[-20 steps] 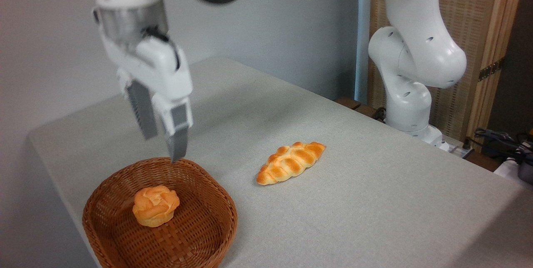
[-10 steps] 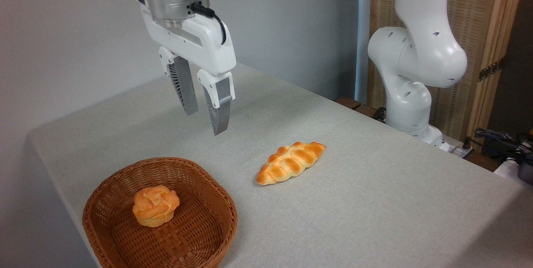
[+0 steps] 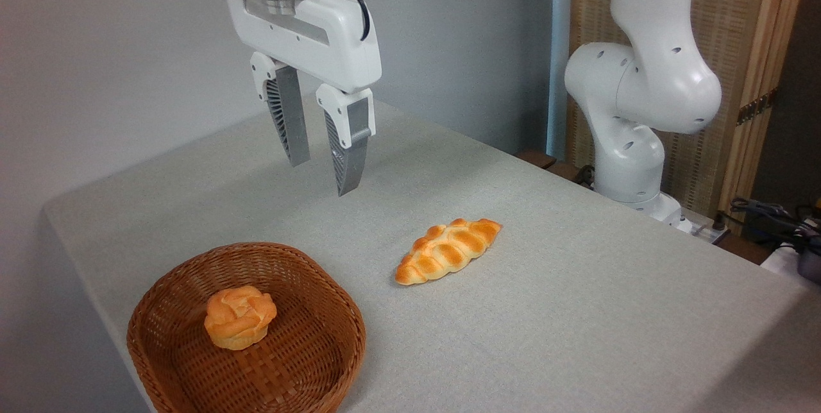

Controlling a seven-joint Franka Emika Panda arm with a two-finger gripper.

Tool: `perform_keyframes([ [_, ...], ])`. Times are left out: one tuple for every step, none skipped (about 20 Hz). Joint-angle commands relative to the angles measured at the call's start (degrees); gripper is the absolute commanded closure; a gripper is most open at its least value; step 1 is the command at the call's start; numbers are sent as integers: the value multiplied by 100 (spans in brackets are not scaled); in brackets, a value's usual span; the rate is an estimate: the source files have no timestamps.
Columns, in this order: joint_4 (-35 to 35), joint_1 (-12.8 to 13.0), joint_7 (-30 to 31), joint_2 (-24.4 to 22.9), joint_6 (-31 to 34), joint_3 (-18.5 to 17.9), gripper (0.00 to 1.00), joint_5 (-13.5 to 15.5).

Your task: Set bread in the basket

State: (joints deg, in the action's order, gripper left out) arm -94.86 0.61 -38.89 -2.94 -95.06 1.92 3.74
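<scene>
1. Bread [image 3: 240, 318] sits inside the basket [image 3: 321, 362], resting on the checkered weave bottom, swirled top upward.
2. Basket stands on the tabletop [image 3: 577, 310] at the near left corner.
3. Pincer [image 3: 321, 176] hangs in the air above the tabletop, well apart from the basket, fingers spread with nothing between them.
4. Braided loaf [image 3: 448, 250] lies on the tabletop to the right of the basket, not touching it.
5. Arm's white base [image 3: 632, 163] stands at the far right edge.

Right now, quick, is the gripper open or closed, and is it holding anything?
Gripper: open and empty, raised above the table; the small round golden bun lies in the reddish-brown woven wicker basket.
</scene>
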Motion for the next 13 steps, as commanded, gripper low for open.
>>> perform_keyframes([
  [160,150,-128,31,277,-77,0,-277],
  [221,150,-119,48,286,-95,0,-277],
  [257,150,-93,83,295,-95,0,-269],
  [257,150,-75,101,304,-78,0,-277],
  [257,150,-75,101,365,-69,0,-277],
  [257,150,-75,101,426,-69,0,-277],
  [257,150,-84,101,470,-69,0,-277],
  [257,150,-75,101,479,-69,0,-277],
  [257,150,-75,101,480,-69,0,-277],
  [257,150,-66,101,480,-69,0,-277],
  [257,150,-66,101,480,-77,0,-269],
  [257,150,-66,101,480,-77,0,-268],
  [257,150,-75,101,497,-77,0,-268],
])
